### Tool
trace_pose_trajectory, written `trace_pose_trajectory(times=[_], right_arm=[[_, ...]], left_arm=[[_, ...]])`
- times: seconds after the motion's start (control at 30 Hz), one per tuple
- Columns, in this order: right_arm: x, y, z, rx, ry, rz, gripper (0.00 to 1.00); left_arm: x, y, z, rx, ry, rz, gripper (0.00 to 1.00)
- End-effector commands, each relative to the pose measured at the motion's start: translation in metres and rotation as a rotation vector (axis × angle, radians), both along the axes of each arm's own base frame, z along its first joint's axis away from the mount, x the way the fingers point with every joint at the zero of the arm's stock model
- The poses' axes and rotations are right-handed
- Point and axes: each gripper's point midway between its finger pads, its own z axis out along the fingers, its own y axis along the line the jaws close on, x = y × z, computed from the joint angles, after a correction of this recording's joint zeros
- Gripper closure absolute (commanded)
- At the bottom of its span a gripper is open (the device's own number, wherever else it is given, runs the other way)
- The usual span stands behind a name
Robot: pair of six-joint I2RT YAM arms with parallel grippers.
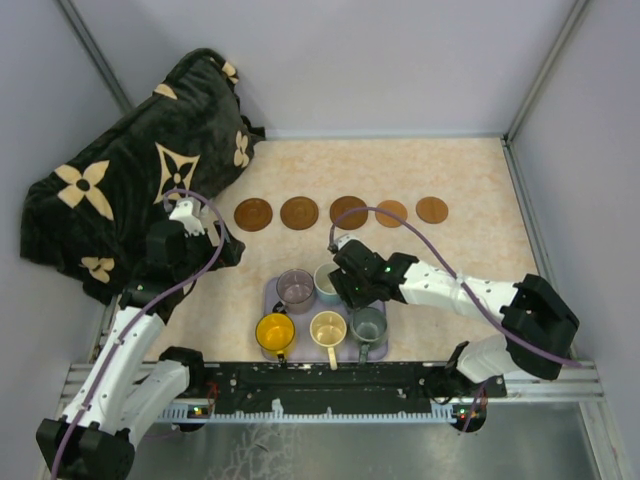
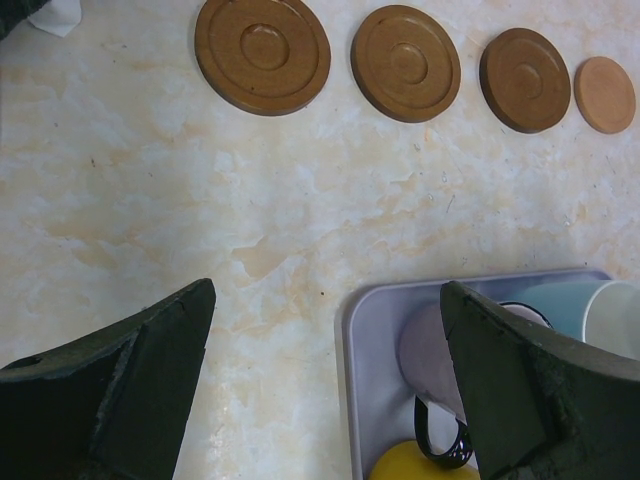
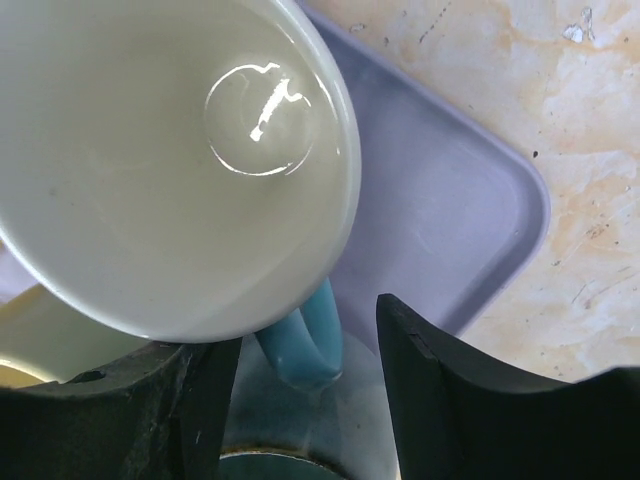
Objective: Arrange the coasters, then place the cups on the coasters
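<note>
Five brown coasters lie in a row on the table, from the dark left one (image 1: pixel 253 214) to the small right one (image 1: pixel 432 210); the left wrist view shows several (image 2: pixel 263 55). All the cups stand on the lavender tray (image 1: pixel 272 300): purple-grey (image 1: pixel 296 288), white and blue (image 1: pixel 325 285), yellow (image 1: pixel 275 332), cream (image 1: pixel 328 328), grey-green (image 1: pixel 367 325). My right gripper (image 3: pixel 305 335) is open and straddles the blue handle (image 3: pixel 305 350) of the white cup (image 3: pixel 170 150); the right finger (image 3: pixel 440 390) stands apart from it. My left gripper (image 2: pixel 328 290) hangs wide open and empty left of the tray.
A black cloth with beige flowers (image 1: pixel 130 170) is heaped at the back left, beside my left arm. Grey walls close in the table on three sides. The tray's corner (image 3: pixel 500 190) sits near the table's front edge.
</note>
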Motion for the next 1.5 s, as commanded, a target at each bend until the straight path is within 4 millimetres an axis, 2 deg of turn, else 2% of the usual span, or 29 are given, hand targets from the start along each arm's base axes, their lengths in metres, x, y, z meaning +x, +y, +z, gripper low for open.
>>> trace_pose_trajectory(times=[0.0,0.13,0.3,0.67,0.73,0.8,0.87,1.07,1.27,1.47], right_arm=[[0.013,0.026,0.028,0.099,-0.069,0.044,0.44],[0.012,0.030,0.029,0.123,-0.071,0.061,0.45],[0.010,0.031,0.027,0.136,-0.070,0.067,0.52],[0.013,0.025,0.013,0.080,-0.064,0.048,0.78],[0.016,0.022,0.012,0.061,-0.071,0.036,0.86],[0.020,0.020,0.012,0.039,-0.084,0.023,0.99],[0.024,0.019,0.014,0.026,-0.100,0.014,1.00],[0.044,0.015,0.034,-0.017,-0.206,-0.025,1.00],[0.071,0.005,0.077,-0.038,-0.393,-0.107,1.00],[0.093,-0.017,0.121,-0.059,-0.580,-0.225,1.00]], left_arm=[[0.003,-0.002,0.003,-0.004,-0.023,-0.004,0.00],[0.004,-0.002,0.001,-0.003,-0.018,-0.004,0.00],[0.005,-0.003,0.000,-0.005,-0.013,-0.007,0.00],[0.005,-0.004,-0.002,-0.010,-0.011,-0.010,0.00],[0.005,-0.004,-0.002,-0.010,-0.010,-0.010,0.00],[0.005,-0.004,-0.001,-0.011,-0.011,-0.010,0.00],[0.005,-0.004,-0.001,-0.012,-0.013,-0.010,0.00],[0.006,-0.004,0.003,-0.013,-0.023,-0.006,0.00],[0.008,-0.003,0.009,-0.013,-0.041,0.001,0.00],[0.011,-0.002,0.012,-0.012,-0.050,0.005,0.00]])
